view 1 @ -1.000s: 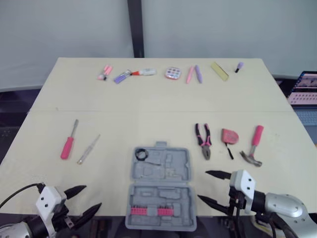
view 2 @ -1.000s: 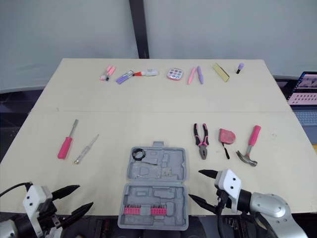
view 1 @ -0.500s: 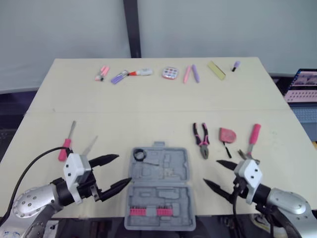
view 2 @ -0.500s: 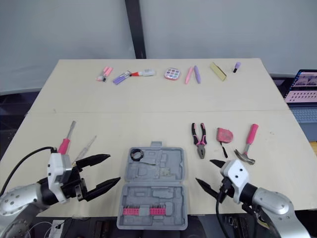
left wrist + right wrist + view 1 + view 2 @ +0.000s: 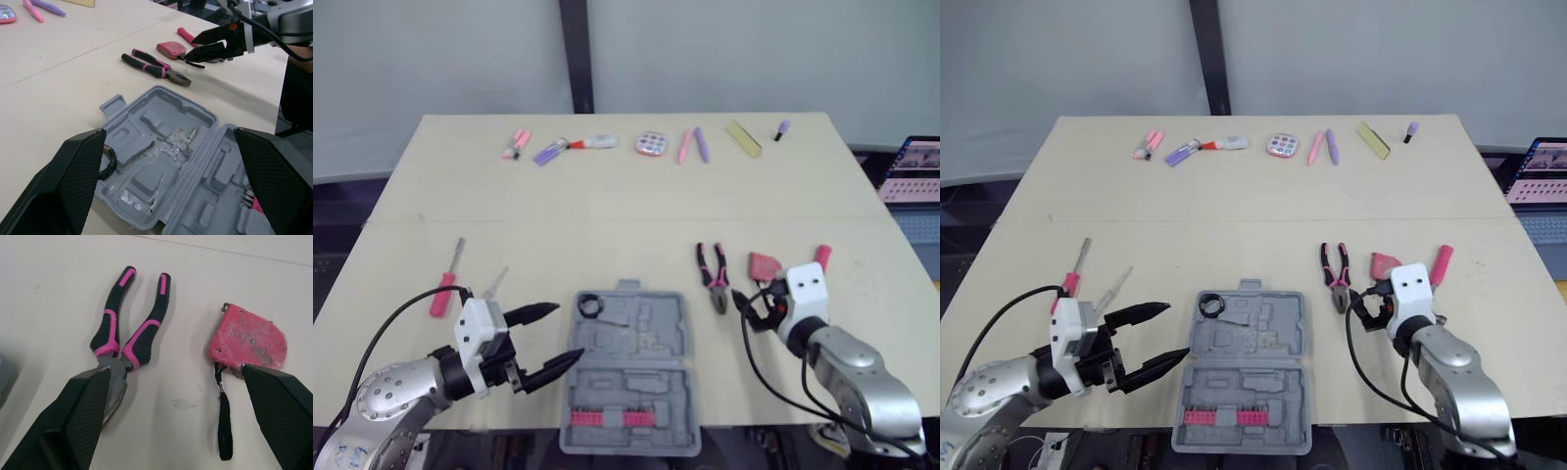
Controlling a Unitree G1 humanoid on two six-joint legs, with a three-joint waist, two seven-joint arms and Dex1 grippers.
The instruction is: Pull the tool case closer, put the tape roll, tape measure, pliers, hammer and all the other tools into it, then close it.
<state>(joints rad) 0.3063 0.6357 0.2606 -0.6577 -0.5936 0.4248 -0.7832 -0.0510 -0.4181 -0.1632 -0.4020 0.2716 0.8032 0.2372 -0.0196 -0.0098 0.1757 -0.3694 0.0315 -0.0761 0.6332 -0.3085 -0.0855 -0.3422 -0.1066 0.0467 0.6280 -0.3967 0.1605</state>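
At 3 o'clock from the tool case [image 5: 631, 367], my right gripper [image 5: 746, 311] gapes over pliers [image 5: 714, 279] and tape measure [image 5: 764, 264], so I could snag both; my left gripper [image 5: 566, 331] gapes at 9.

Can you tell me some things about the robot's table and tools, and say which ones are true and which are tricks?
1. The grey tool case is open. True.
2. The pliers are inside the case. False: they lie on the table, to the right of the case.
3. The right claw is open, between the pliers and the pink tape measure. True.
4. The left claw is holding the pink screwdriver. False: it is open and empty at the case's left edge, and the screwdriver lies on the table.
5. The black tape roll sits in a corner of the case. True.
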